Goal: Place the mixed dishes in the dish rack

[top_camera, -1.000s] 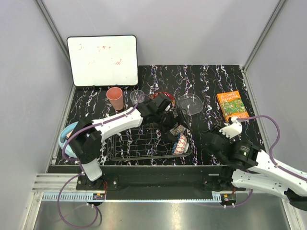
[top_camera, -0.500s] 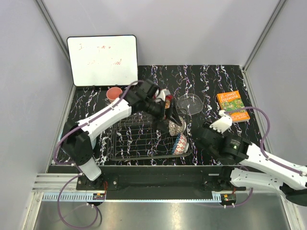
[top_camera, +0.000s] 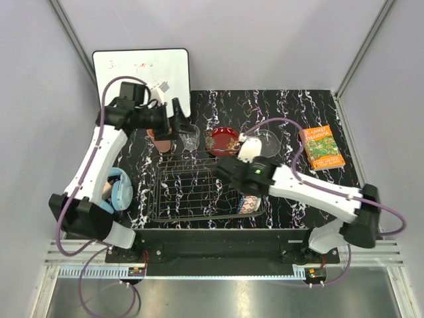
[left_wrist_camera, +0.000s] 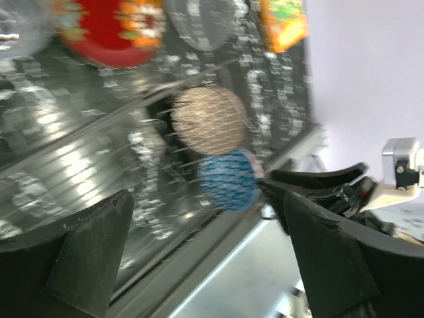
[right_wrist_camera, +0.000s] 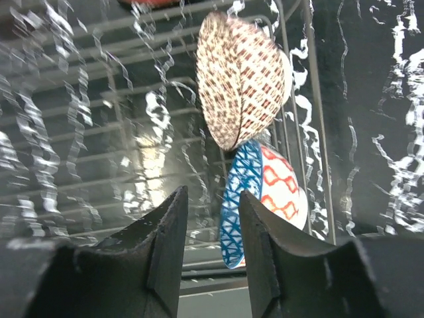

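White board [top_camera: 141, 83] just behind the left gripper [top_camera: 180, 118], its writing seemingly red. Light-blue headphones [top_camera: 120, 192] sit well nearer than it. Orange book [top_camera: 320, 147] lies well right of the right gripper [top_camera: 225, 165].

Left gripper [left_wrist_camera: 194, 192] is spread wide; right gripper [right_wrist_camera: 212, 195] seems only narrowly parted.

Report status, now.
Left gripper jaws open, empty, near tumbler. Right gripper jaws apart above dish rack. Beige bowl, blue bowl racked on edge; plate outside.

Beige bowl [right_wrist_camera: 240, 79], blue bowl [right_wrist_camera: 265, 199] in rack [right_wrist_camera: 311, 99]
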Robot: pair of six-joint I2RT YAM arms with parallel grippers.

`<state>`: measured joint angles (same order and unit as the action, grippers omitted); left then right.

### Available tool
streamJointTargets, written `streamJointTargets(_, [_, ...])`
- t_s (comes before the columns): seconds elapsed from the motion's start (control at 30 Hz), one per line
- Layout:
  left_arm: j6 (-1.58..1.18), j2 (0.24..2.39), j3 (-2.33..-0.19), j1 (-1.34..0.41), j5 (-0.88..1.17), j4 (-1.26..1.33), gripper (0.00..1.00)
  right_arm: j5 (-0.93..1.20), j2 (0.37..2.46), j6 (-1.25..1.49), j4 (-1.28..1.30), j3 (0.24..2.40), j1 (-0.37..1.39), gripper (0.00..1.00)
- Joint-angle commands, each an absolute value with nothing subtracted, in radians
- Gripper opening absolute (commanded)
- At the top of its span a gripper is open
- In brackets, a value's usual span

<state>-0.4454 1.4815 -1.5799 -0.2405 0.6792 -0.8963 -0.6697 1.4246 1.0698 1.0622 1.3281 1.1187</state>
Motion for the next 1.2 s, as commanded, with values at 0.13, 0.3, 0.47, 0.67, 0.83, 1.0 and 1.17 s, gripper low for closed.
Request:
streamJointTargets(0.13, [-0.118,1.393,-1.508,-0.187,0.565,-1.086,0.99,-0.71,1.66,1.054,1.465,1.549,1.169,0.46])
streamJointTargets(0.3, [-0.063,1.394,-1.485,-0.186,0.506,-1.114,0.99,-0.686,1.632,1.061,1.514,1.548,1.18,0.47])
streamJointTargets(0.47, [-0.071,1.394,-1.459,-0.184,0.515,-1.117,0.99,-0.692,1.657,1.081,1.6,1.569,1.216,0.47])
streamJointTargets(0.67, [-0.071,1.394,-1.425,-0.183,0.511,-1.112,0.99,-0.664,1.666,1.095,1.612,1.523,1.233,0.47])
streamJointTargets(0.83, [-0.029,1.394,-1.413,-0.173,0.546,-1.123,0.99,-0.641,1.637,1.092,1.618,1.46,1.238,0.47])
streamJointTargets(1.0, [-0.035,1.397,-1.388,-0.167,0.554,-1.123,0.99,-0.635,1.621,1.094,1.617,1.405,1.239,0.47])
streamJointTargets(1.17, [-0.028,1.399,-1.364,-0.155,0.558,-1.123,0.99,-0.62,1.626,1.088,1.618,1.364,1.239,0.46])
